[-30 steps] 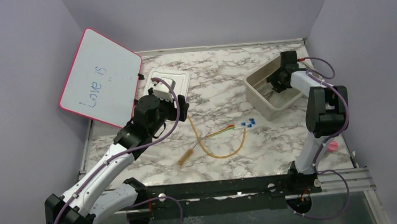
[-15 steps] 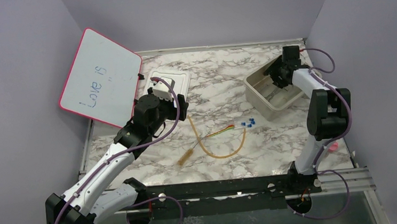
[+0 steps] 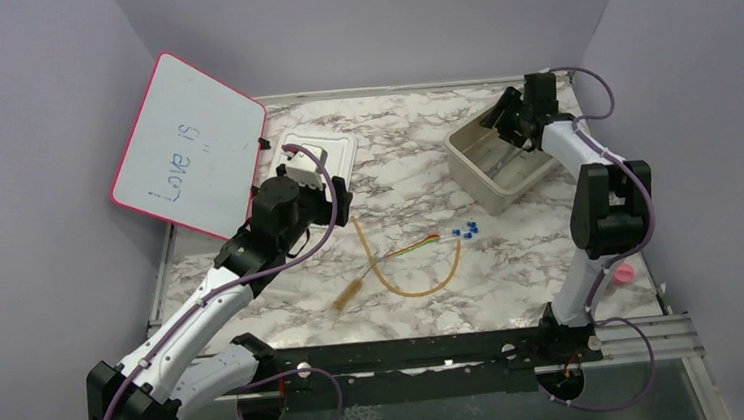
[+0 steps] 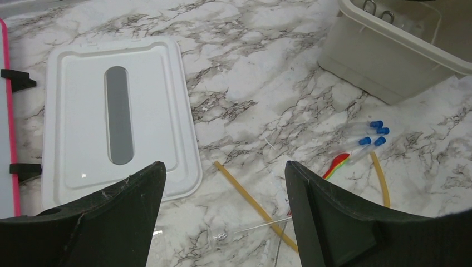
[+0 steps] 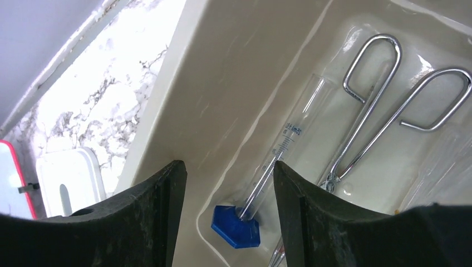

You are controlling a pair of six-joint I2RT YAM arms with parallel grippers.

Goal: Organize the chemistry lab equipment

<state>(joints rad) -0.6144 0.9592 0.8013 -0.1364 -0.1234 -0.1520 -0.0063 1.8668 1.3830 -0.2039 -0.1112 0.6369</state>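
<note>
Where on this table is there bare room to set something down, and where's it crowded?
Bare marble: between the white lid and the bin, and front right beyond the amber tube. Crowded: the centre, with tube, brush, stick and blue-capped vials.

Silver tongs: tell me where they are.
Right wrist view: the silver tongs lie flat inside the beige bin at the table's far right, beside a glass cylinder with a blue base.

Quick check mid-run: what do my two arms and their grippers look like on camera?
Both arms match: the left arm and right arm have white links with black joint housings. A thin purple cable loops along each. The left gripper and right gripper have broad matte black fingers. No markings visible.
</note>
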